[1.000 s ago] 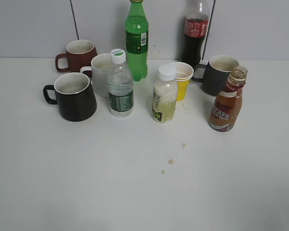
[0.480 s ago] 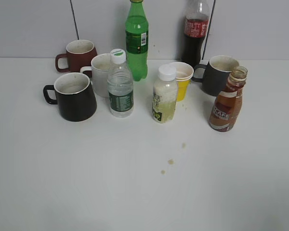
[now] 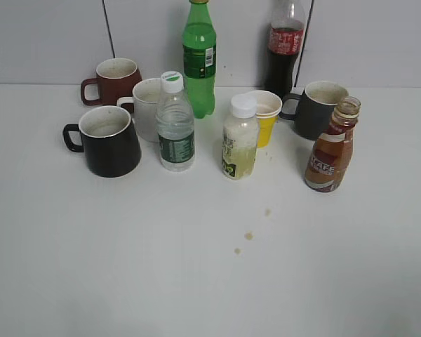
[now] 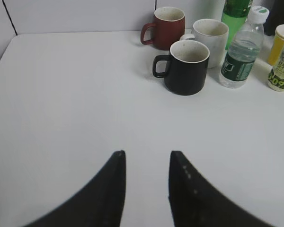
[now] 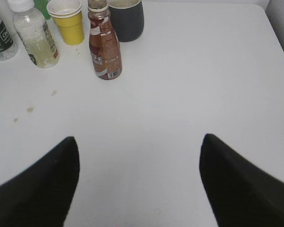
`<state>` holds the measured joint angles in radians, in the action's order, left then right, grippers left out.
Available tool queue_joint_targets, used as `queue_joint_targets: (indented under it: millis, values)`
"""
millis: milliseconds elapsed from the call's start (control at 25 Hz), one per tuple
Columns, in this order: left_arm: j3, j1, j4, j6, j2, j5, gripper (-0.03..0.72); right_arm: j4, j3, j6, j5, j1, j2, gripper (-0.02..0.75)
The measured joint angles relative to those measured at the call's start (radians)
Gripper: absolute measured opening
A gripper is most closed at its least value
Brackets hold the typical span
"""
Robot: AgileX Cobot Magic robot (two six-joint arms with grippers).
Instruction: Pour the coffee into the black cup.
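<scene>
The coffee bottle (image 3: 330, 158), uncapped, brown with a "CAFE" label, stands upright at the right of the white table; it also shows in the right wrist view (image 5: 104, 47). The black cup (image 3: 111, 144) stands at the left, handle to the left, pale inside; it also shows in the left wrist view (image 4: 187, 71). My left gripper (image 4: 146, 153) is open and empty, well in front of the black cup. My right gripper (image 5: 139, 139) is wide open and empty, in front of the coffee bottle. Neither gripper shows in the exterior view.
Behind stand a maroon mug (image 3: 116, 78), white mug (image 3: 147, 105), water bottle (image 3: 175, 130), green bottle (image 3: 198, 60), pale drink bottle (image 3: 239, 140), yellow cup (image 3: 265, 119), cola bottle (image 3: 284, 49) and dark grey mug (image 3: 319, 109). Brown spots (image 3: 248, 236) mark the table.
</scene>
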<state>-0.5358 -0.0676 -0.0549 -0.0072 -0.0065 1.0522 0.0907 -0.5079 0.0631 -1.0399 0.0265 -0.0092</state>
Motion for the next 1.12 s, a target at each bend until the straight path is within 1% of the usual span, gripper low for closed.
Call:
queue_joint_targets:
  millis: [480,600,760,880,920,1000,1120]
  values:
    - [0.000,0.000,-0.007,0.000,0.000,-0.002,0.241,0.001,0.000,0.000,0.001,0.000,0.000,0.591]
    - [-0.015,-0.001,-0.022,0.000,0.015,-0.051,0.241,0.033,-0.012,0.000,0.017,0.000,0.017,0.589]
    - [-0.018,-0.001,-0.025,0.000,0.069,-0.191,0.241,0.055,-0.025,0.003,0.124,0.000,0.128,0.589]
    - [0.021,-0.001,-0.019,0.000,0.121,-0.343,0.241,0.057,-0.023,0.006,0.217,0.003,0.236,0.588]
    - [0.045,-0.001,-0.014,0.000,0.145,-0.413,0.241,0.059,-0.021,0.008,0.264,0.009,0.269,0.588]
    - [0.100,-0.001,-0.009,0.000,0.197,-0.554,0.241,0.069,-0.007,0.038,0.413,0.034,0.323,0.587]
    - [0.190,-0.001,-0.007,0.000,0.297,-0.831,0.241,0.071,0.008,0.093,0.579,0.083,0.423,0.587]
